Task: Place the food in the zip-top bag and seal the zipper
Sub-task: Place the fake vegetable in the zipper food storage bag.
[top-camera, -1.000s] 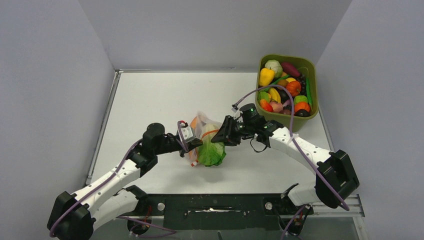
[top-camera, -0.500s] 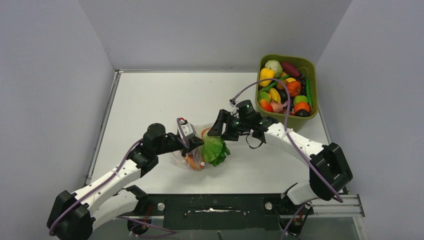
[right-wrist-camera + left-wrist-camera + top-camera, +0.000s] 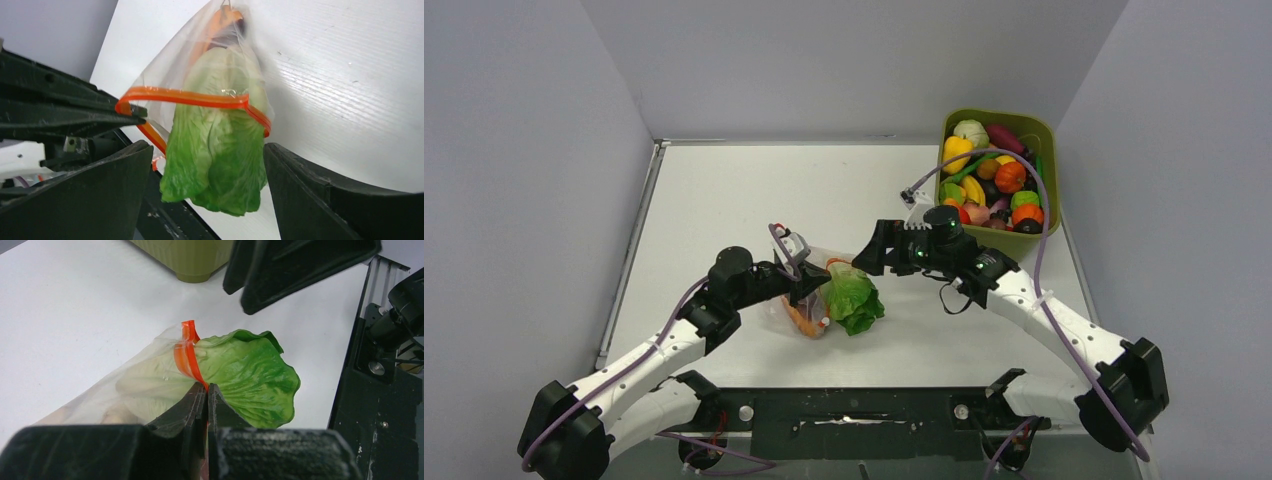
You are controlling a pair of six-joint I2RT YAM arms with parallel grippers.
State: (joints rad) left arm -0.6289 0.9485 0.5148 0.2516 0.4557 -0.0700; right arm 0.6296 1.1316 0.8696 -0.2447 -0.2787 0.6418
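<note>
The left claw (image 3: 206,390) clenches the zipper (image 3: 186,357) of the zip-top bag (image 3: 125,385), toy lettuce (image 3: 250,375) jutting from its mouth; the right claw (image 3: 869,258) hangs released beside it.

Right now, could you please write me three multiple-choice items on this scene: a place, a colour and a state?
1. Where is the lettuce? A in the green tub; B on bare table; C half inside the bag.
2. What colour is the bag's zipper? A orange-red; B blue; C white.
3. How is the right hand? A shut on the lettuce; B open; C shut on the bag.
Answers: 1 C, its leafy end sticks out of the mouth; 2 A, clear in both wrist views; 3 B, its fingers stand wide apart.
</note>
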